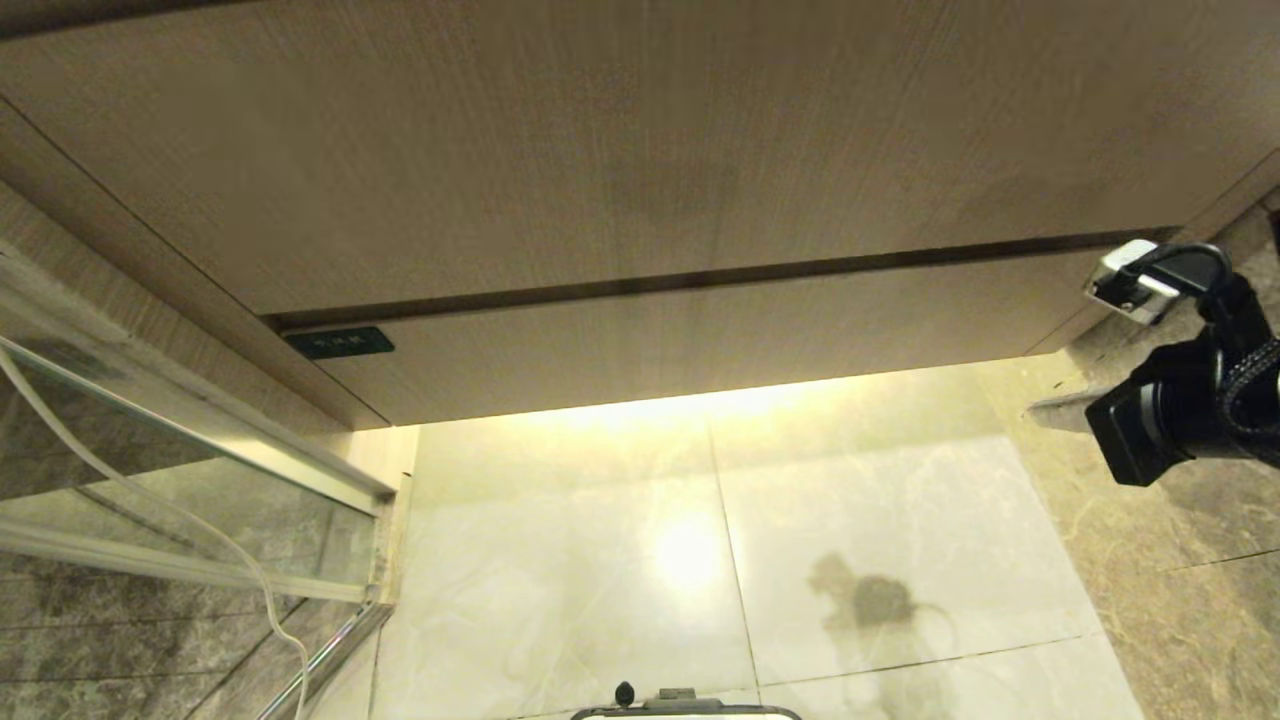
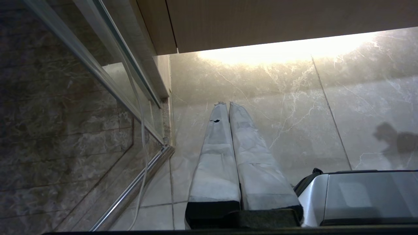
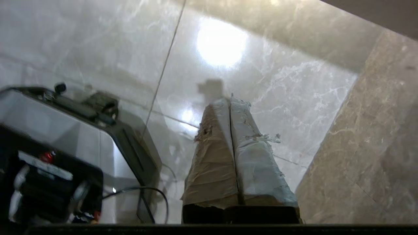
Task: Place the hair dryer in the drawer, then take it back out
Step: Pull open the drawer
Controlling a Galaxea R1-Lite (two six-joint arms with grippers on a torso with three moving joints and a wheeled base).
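The drawer point(image 1: 700, 345) is the low wood-grain front under the taller panel, pushed in, with a small dark label point(image 1: 338, 343) at its left end. The hair dryer is out of view. My right arm point(image 1: 1190, 390) reaches in at the right edge of the head view, level with the drawer's right end and apart from it. The right gripper point(image 3: 230, 101) is shut with nothing in it, its taped fingers pointing down at the marble floor. My left gripper point(image 2: 227, 104) hangs parked over the floor beside the glass door, shut and holding nothing.
A glass shower door point(image 1: 180, 470) with a metal frame stands at the left, and a thin white cord point(image 1: 250, 580) hangs in front of it. A brown stone wall point(image 1: 1180, 560) closes the right side. My base point(image 2: 369, 195) sits on the pale marble floor point(image 1: 620, 560) before the cabinet.
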